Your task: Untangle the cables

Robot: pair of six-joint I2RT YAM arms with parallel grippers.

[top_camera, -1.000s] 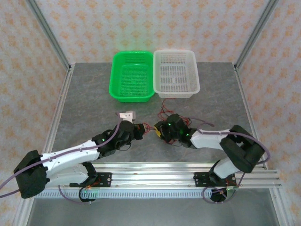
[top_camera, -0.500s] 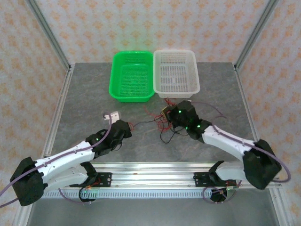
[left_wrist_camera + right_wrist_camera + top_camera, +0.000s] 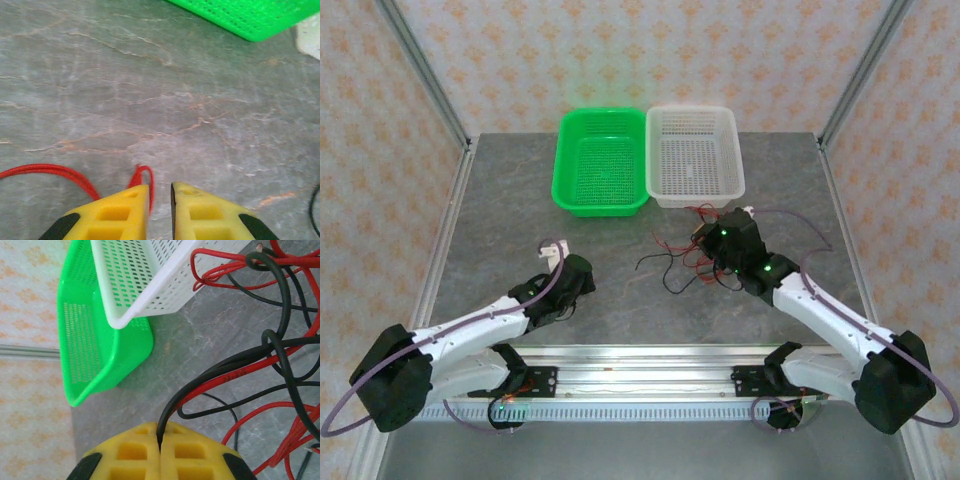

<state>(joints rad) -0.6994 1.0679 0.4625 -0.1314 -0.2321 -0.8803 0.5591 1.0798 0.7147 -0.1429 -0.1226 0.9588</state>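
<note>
The cables (image 3: 685, 262), thin red and black wires, lie in a loose tangle right of the table's centre, just before the white basket. My right gripper (image 3: 708, 236) is at the tangle's far right edge. Seen from the right wrist, it (image 3: 160, 432) is shut on a black cable (image 3: 215, 372), with a red cable (image 3: 240, 374) running close alongside. My left gripper (image 3: 555, 252) is well off to the left, low over the table. Its jaws (image 3: 160, 187) stand slightly apart, open, and a red cable loop (image 3: 142, 172) lies slack at the left fingertip (image 3: 135, 195).
A green basket (image 3: 560, 170) and a white basket (image 3: 738, 172) stand side by side at the back of the grey table (image 3: 500, 220). The white basket's corner (image 3: 120, 320) is very near the right gripper. A metal rail (image 3: 640, 365) runs along the near edge.
The two grippers have drawn apart from the middle: the right one went back and right with the tangle, the left one went left. The left jaws have parted.
</note>
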